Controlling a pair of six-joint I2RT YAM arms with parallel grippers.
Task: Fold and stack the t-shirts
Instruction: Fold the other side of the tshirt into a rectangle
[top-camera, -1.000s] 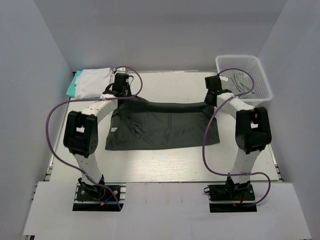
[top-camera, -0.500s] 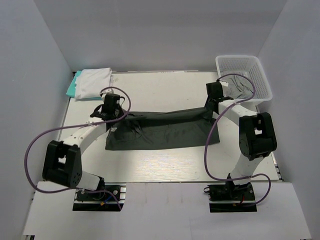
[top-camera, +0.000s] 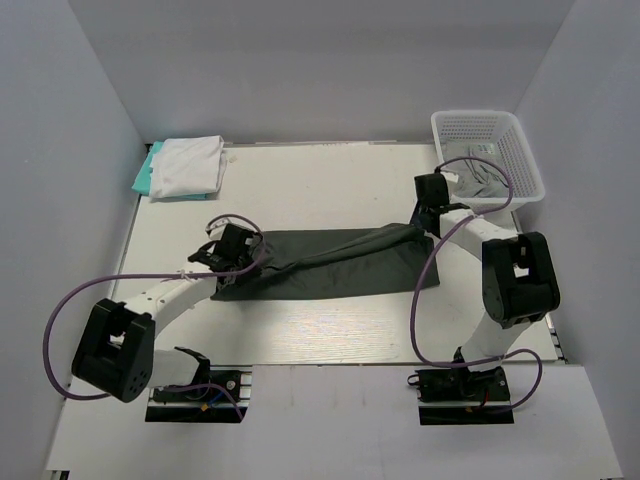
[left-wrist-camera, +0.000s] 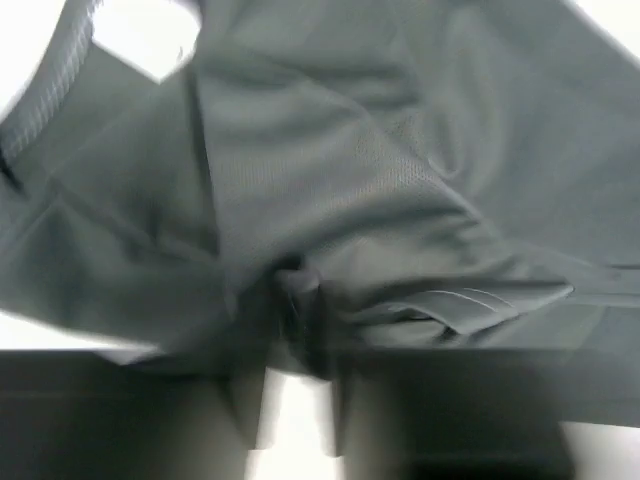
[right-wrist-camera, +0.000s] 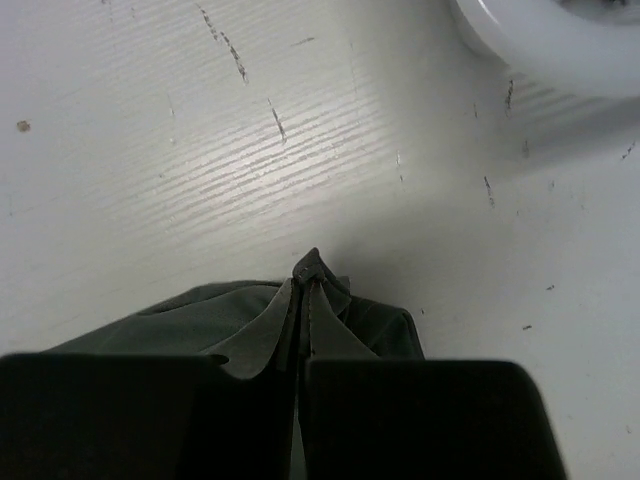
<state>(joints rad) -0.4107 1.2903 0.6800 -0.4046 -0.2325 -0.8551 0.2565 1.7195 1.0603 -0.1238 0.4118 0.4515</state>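
The dark grey shirt (top-camera: 330, 268) lies in the middle of the table (top-camera: 330, 185). A second ago it was spread out wide and flat, and both grippers were at its far edge. Now the left gripper (top-camera: 240, 253) has come back toward the near side and has pulled the far edge over the top of the shirt. On the left, the shirt is much thinner than it was.

The left gripper is narrow, with a small pinch of cloth between its fingers. The right gripper (right-wrist-camera: 302, 350) is closed tight on the far right corner and holds it up a little off the table. It has moved less, so the folded edge runs slanted from right to left.

This looks like the first fold, about half done. The right side likely has to come over too, so the edges line up.

A white shirt (top-camera: 188, 163) sits folded on a teal shirt (top-camera: 143, 178) in the far left corner. A light grey shirt (top-camera: 480, 178) waits in the basket (top-camera: 478, 116).
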